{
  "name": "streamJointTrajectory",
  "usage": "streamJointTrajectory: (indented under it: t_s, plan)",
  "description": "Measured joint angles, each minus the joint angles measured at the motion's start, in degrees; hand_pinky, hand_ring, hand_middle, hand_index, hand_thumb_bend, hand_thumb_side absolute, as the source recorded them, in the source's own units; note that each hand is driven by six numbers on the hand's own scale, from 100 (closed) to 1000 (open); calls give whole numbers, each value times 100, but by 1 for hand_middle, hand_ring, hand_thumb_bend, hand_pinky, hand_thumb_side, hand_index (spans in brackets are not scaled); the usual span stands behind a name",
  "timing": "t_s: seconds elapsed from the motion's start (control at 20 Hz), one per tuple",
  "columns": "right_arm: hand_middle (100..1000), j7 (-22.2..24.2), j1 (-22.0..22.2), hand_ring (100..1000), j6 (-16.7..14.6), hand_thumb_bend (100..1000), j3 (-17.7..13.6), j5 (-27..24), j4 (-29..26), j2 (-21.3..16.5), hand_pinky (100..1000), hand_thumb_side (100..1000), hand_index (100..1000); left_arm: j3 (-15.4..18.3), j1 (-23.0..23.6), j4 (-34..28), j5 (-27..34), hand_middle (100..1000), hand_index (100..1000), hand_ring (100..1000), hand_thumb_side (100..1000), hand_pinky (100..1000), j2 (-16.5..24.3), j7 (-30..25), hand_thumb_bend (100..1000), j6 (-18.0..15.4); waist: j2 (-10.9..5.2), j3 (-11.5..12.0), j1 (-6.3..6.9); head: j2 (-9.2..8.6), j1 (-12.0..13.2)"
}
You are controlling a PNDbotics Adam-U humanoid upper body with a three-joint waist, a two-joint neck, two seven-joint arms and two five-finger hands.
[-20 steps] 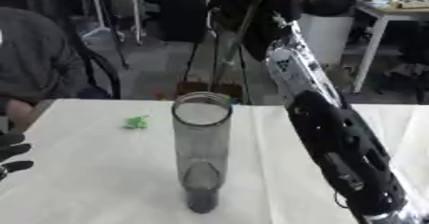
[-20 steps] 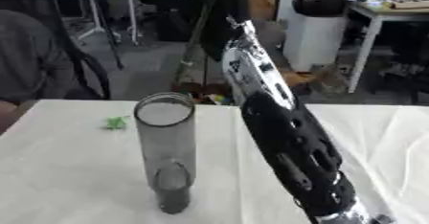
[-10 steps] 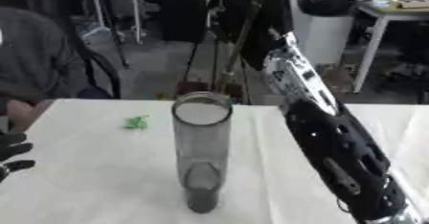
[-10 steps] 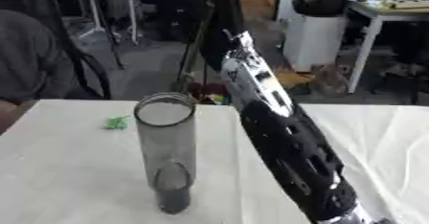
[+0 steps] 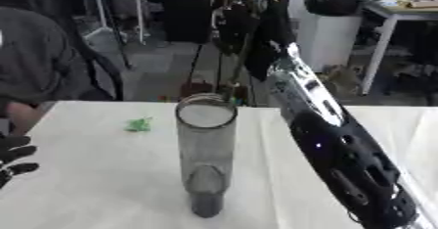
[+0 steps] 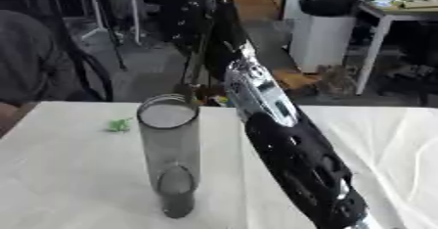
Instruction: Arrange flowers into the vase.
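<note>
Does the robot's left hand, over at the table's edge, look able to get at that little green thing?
Probably yes: the left hand hovers at the left, and only bare table lies between it and the green thing.

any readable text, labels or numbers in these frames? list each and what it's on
None readable.
Vase: clear cylinder, no label or marking.
Right arm: black and silver shell, no legible print.
Green scrap on the table: no text.
Left hand: nothing printed.
Background desks: items too blurred to read.

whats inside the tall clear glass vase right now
Nothing shows inside the tall clear cylindrical glass vase: no stems run through its see-through wall. A thin stem hangs just behind its rim, under the raised right arm. The right hand itself is blurred.
</note>
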Motion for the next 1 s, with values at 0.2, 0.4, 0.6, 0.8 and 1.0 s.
streamJointTrajectory:
  t_s: [0.2,0.4,0.6,0.8,1.0]
  plan:
    - [100,5,6,100,-2,100,31,53,-2,1,100,938,105,0,2,0,0,778,814,820,795,755,0,2,1000,-2,0,-1,1,0,6]
    - [100,20,36,100,13,100,61,62,-14,1,100,940,112,0,3,1,0,778,813,820,796,755,0,2,1000,-2,1,-2,1,0,9]
    - [100,44,46,100,36,100,104,84,-19,9,100,940,114,1,4,2,0,777,813,820,796,756,0,3,1000,-2,4,-2,1,0,10]
    - [100,59,47,100,51,100,140,97,-34,17,100,945,120,1,4,9,0,777,813,820,794,756,0,4,1000,-2,5,-2,-2,0,13]
    - [100,114,50,100,48,100,181,115,-39,20,100,939,139,2,5,40,-1,777,813,819,794,756,0,7,1000,-2,5,-2,-10,-1,18]
